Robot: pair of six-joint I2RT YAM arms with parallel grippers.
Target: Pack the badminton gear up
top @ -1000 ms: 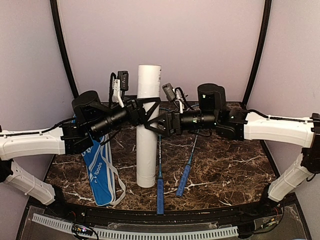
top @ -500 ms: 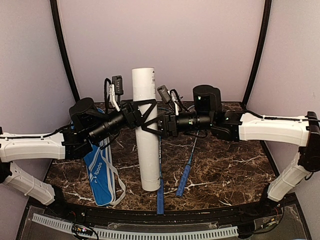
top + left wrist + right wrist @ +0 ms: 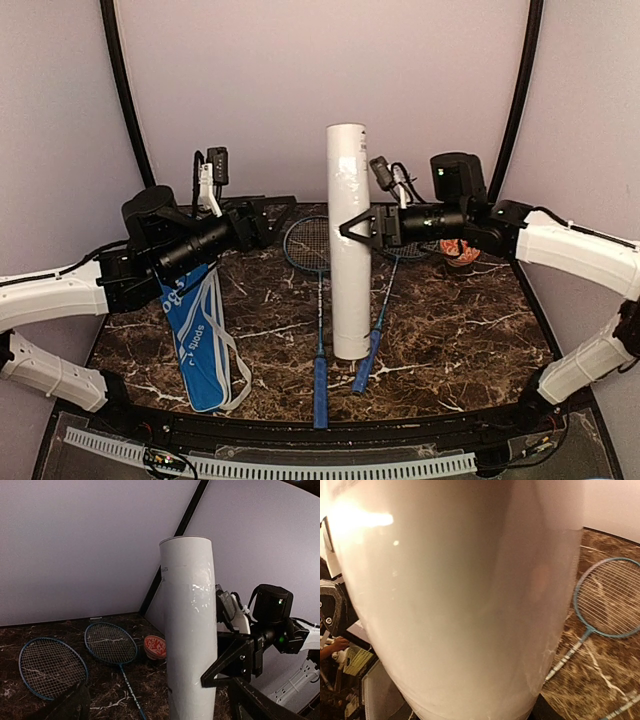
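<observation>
R claw point(image 3: 352, 227) clamped on tube point(image 3: 350, 290) at about mid-height. Tube upright, mid-counter point(image 3: 470, 330). Its lower end sits over the racket handles; can't tell if it touches the counter. L claw point(image 3: 272, 216) has jaws wide apart, holding nothing, left of the tube and apart from it.

L wrist view: tube straight ahead, R claw finger point(image 3: 225, 660) pressed on its side. R wrist view: tube fills the frame.

1st racket point(image 3: 319, 385) lies flat, handle at near edge, head to rear. 2nd racket point(image 3: 368, 364) just beside it, angled, shaft running behind the tube. Bag point(image 3: 198, 345) flat at left, partly under L arm. Red bowl point(image 3: 155, 646) at rear, near a racket head.
</observation>
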